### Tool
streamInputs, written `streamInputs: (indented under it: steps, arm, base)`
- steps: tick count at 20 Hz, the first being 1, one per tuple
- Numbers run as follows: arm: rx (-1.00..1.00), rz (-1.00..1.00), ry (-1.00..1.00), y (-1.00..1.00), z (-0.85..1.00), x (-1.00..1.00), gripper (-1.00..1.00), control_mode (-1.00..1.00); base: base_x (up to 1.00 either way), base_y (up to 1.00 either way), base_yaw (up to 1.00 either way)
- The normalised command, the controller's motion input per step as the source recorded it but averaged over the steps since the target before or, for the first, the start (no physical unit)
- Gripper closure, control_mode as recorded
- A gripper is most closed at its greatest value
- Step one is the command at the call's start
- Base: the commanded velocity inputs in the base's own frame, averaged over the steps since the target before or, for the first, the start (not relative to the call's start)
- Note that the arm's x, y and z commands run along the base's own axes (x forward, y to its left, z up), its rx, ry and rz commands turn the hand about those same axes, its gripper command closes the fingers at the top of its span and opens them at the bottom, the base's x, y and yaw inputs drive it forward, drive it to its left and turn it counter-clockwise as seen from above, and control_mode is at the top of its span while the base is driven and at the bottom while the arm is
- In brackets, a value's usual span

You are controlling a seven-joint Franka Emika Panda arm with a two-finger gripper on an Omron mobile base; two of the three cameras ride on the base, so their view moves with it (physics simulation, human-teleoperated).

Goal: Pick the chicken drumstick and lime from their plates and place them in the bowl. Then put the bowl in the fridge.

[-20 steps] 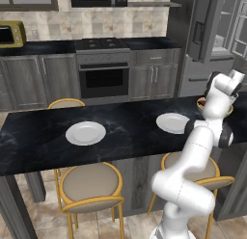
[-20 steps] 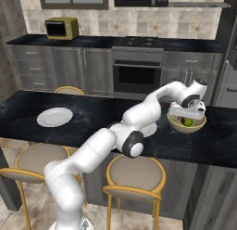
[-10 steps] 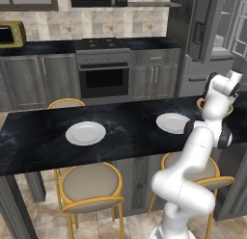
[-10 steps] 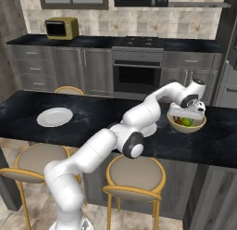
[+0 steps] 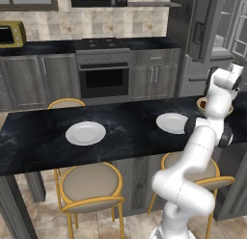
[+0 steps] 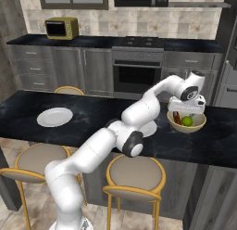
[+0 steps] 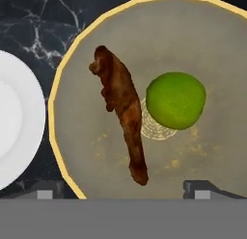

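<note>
Directly beneath the claw [image 7: 123,191], whose tips are being held apart and empty, the drumstick [image 7: 120,110] and lime [image 7: 176,100] are lying inside the bowl [image 7: 72,64] on the worktop [image 7: 38,21].

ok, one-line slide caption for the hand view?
Hand camera over the bowl: chicken drumstick and lime inside, white plate alongside.

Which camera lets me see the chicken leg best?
The hand view: it looks straight down into the bowl, so the whole chicken drumstick shows beside the lime. The right base view shows just a small reddish bit above the rim. In the left base view the arm blocks the bowl's inside.
</note>
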Motion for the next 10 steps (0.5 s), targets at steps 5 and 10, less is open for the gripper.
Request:
streamInputs:
  steps: [5, 10]
  arm:
    - [-0.02, 0.21, 0.06, 0.02, -0.01, -0.41, -1.00, -1.00]
    - [0.00, 0.39, -0.03, 0.11, -0.04, -0.43, -1.00, -1.00]
  base:
    - [0.00, 0.00, 0.00]
    - [0.00, 0.00, 0.00]
